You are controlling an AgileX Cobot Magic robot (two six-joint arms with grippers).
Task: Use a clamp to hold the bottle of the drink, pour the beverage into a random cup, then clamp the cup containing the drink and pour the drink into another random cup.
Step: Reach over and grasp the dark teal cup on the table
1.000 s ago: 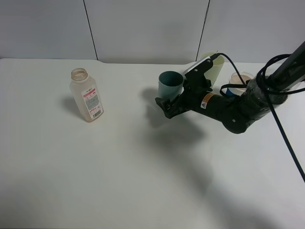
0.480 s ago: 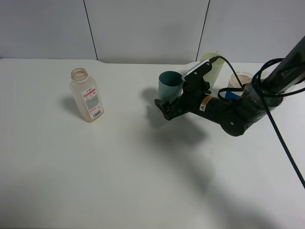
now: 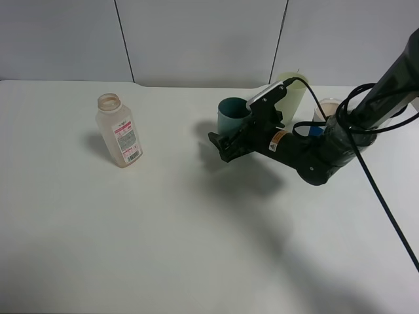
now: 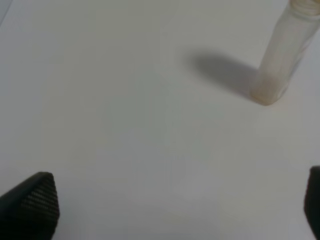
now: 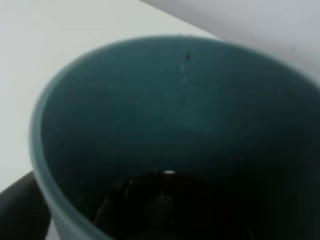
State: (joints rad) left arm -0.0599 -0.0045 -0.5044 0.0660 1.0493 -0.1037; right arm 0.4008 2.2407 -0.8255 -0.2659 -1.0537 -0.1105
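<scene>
Right pincer point(image 3: 221, 145), seen from high, has edged in at the teal cup point(image 3: 234, 115) on the desk point(image 3: 163, 248), well apart from the bottle point(image 3: 120, 137); left wrist view: left pincer point(image 4: 172, 202) wide open near the bottle; right wrist view: beverage point(image 5: 165, 205) inside the cup, grip not yet tellable, so clamping seems underway.

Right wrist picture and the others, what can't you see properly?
- Right wrist view: teal cup fills the frame, hiding whether the right tool grips it.
- Exterior high view: blue-banded cup mostly behind the arm.
- Left wrist view: bottle blurred, top cut off by the edge.
</scene>
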